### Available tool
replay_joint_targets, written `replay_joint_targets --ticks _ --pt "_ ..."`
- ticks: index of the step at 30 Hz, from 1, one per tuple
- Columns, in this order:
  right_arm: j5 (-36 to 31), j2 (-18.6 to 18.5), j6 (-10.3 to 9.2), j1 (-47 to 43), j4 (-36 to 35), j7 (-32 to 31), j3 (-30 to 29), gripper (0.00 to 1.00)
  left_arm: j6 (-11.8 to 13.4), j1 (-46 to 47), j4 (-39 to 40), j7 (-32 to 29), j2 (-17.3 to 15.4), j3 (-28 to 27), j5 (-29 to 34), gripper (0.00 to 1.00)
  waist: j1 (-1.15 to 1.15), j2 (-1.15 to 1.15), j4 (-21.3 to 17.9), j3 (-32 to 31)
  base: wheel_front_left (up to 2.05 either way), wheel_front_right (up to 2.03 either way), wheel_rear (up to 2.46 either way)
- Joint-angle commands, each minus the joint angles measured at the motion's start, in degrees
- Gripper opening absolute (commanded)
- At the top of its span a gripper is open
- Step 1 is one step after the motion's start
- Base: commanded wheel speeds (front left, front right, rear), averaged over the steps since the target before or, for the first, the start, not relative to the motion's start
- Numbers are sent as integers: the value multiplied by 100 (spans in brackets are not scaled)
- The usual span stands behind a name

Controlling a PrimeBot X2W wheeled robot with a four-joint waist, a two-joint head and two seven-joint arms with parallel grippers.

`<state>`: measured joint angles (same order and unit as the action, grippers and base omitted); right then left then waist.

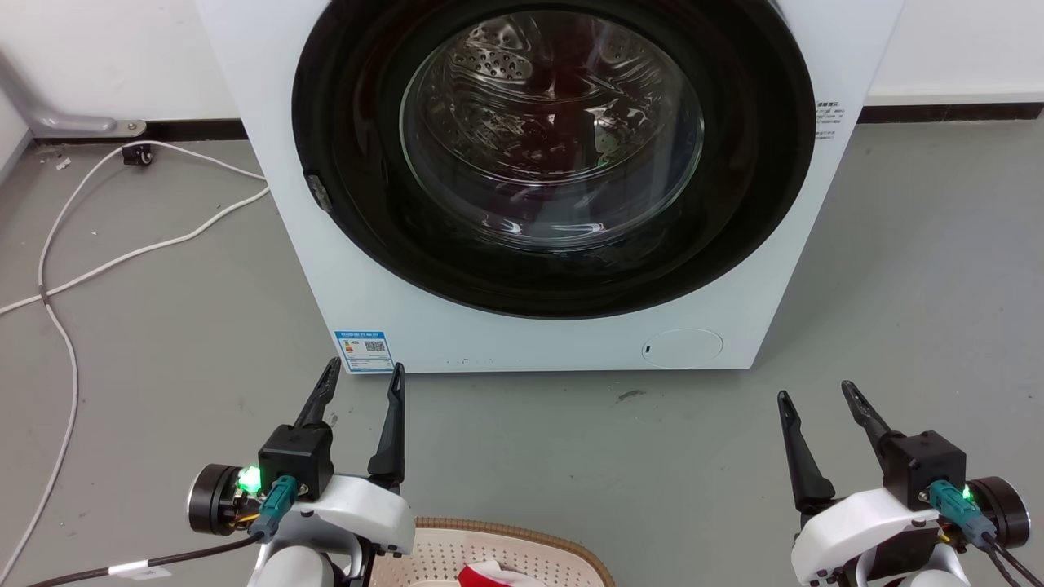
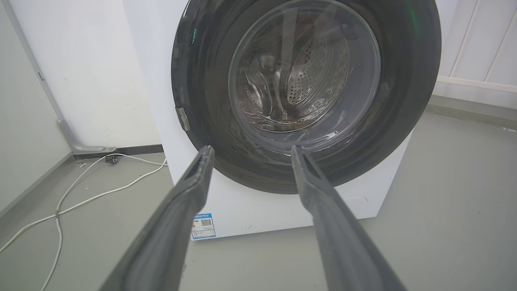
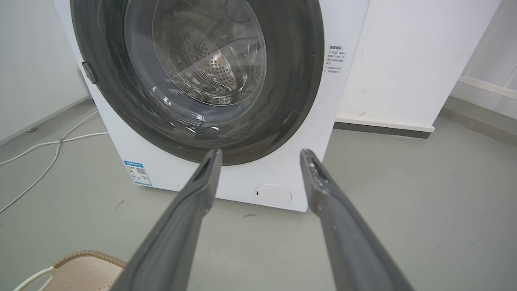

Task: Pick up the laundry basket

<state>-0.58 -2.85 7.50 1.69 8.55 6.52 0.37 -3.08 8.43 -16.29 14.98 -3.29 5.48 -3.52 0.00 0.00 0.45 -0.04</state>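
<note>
The laundry basket [image 1: 522, 540] is cream plastic with perforated walls and a brown woven-look rim, cut off by the bottom edge of the head view, between my two arms. Its corner [image 3: 87, 264] also shows at the lower left of the right wrist view. A red and white cloth [image 1: 489, 574] lies inside it. My left gripper [image 1: 364, 377] is open above the floor, just left of the basket's far edge. My right gripper [image 1: 816, 393] is open too, well to the basket's right. Nothing is between either pair of fingers.
A white washing machine [image 1: 563, 326] with a closed dark round door [image 1: 555, 155] stands straight ahead on the grey floor. White cables [image 1: 122, 257] trail over the floor at the left. A white wall with a dark skirting runs behind.
</note>
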Motion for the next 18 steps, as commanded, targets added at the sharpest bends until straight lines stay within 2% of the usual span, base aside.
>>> replay_joint_targets --ticks 1,11,18 --pt "6 -5 -2 -47 16 19 1 100 -2 53 -11 30 3 -5 0 100 0 0 4 0 0 0 0" --pt "55 -5 -2 -36 60 41 5 100 -6 28 -34 29 16 -43 -52 100 0 0 16 6 0 0 0" --pt "115 -5 -2 -49 219 -179 151 100 39 -97 -163 23 21 -72 -50 100 0 0 45 48 0 0 0"
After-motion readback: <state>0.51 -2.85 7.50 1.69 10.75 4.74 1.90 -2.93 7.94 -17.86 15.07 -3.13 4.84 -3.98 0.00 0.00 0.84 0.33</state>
